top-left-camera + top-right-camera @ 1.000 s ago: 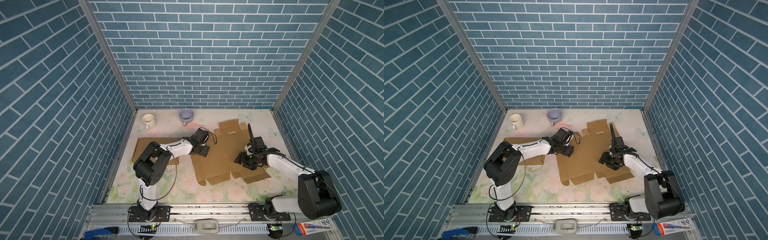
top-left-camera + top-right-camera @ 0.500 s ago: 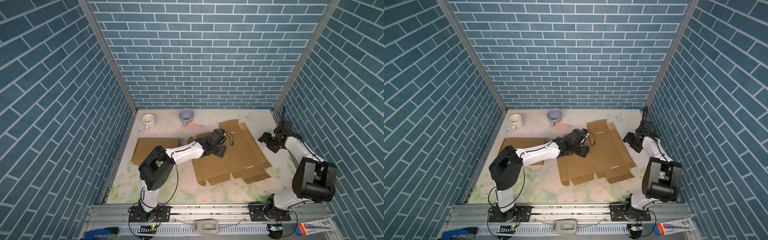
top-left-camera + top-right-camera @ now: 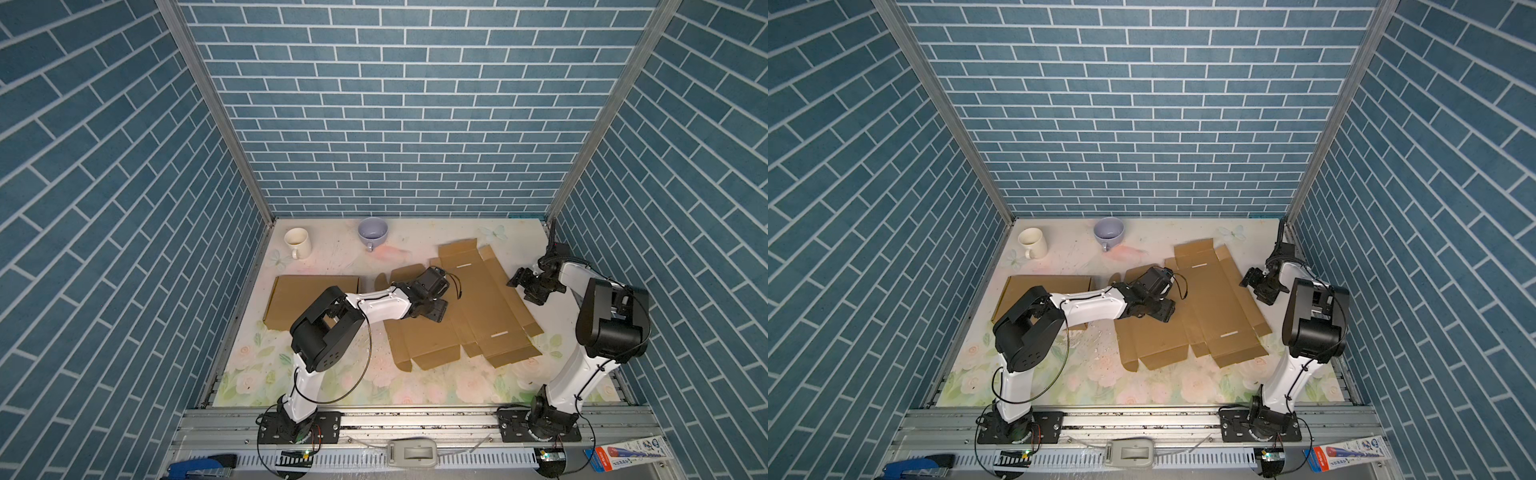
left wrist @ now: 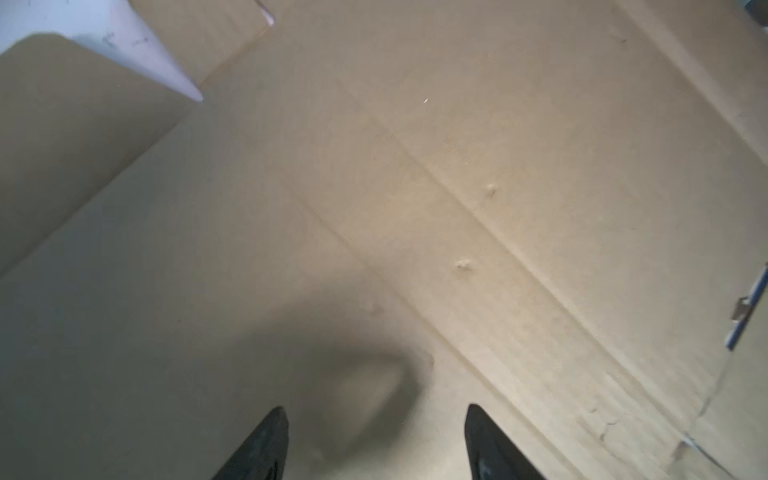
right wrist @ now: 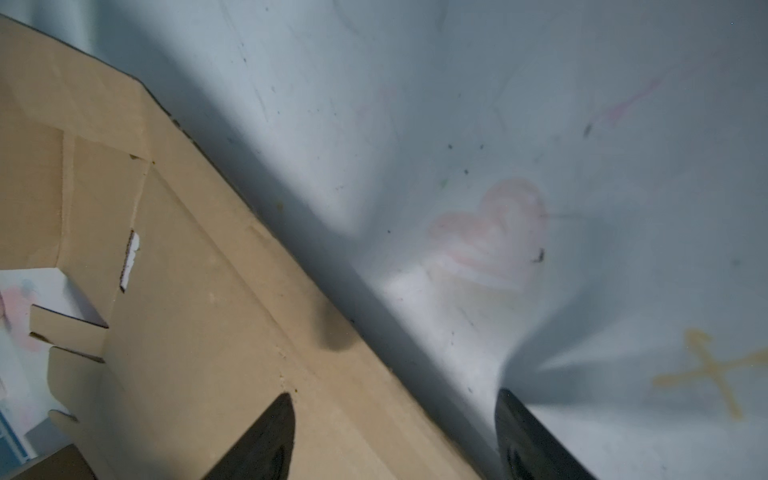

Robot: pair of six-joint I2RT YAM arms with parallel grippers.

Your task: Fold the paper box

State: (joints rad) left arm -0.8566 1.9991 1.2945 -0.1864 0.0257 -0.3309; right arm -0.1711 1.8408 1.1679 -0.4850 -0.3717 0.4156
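Brown paper box point(image 3: 478, 299), unfolded, flat, right of centre.

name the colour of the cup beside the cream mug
The cup is pale lavender, best in a top view.

Left arm point(image 3: 374, 305) hides part of unfolded box point(image 3: 478, 316) and flat cardboard point(image 3: 291, 295); wrist views crop fingers point(image 4: 266, 449).

The paper box point(image 3: 478, 299) is matt brown cardboard, faintly rough. Scuffed tabletop point(image 3: 436, 382): smooth printed floral sheet. The cream mug point(image 3: 297, 242) and lilac cup point(image 3: 372, 232) look glossy ceramic. My left end effector point(image 4: 375, 408) fingers point(image 4: 266, 444): matt black plastic.
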